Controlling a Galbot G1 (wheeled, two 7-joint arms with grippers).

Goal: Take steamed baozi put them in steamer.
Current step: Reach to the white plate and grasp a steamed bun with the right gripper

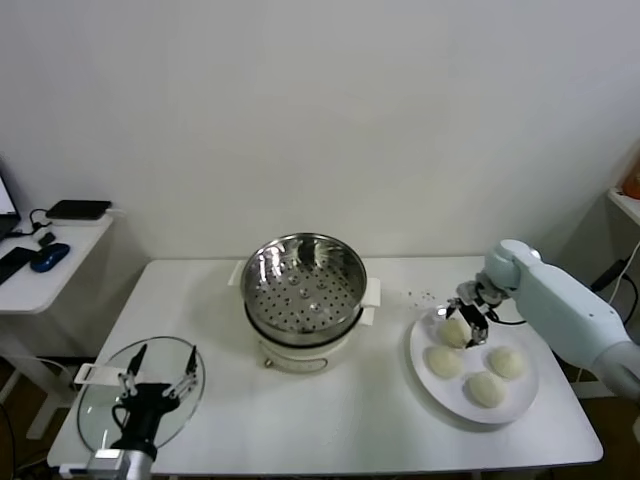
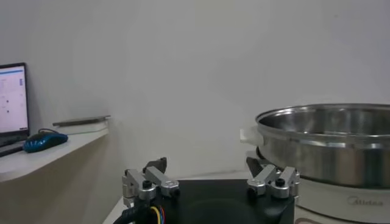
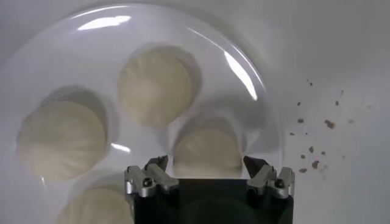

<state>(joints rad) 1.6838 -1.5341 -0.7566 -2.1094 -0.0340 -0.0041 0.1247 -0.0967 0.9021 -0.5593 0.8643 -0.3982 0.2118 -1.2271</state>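
If I close too hard, right gripper [image 3: 206, 165], open astride bun [image 3: 207, 152], dents it; left gripper [image 2: 210, 176] open, idle over lid [image 1: 100, 400].

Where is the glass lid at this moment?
In the head view the glass lid lies flat on the table's front left corner, left of the steamer, with the open left end effector over it.
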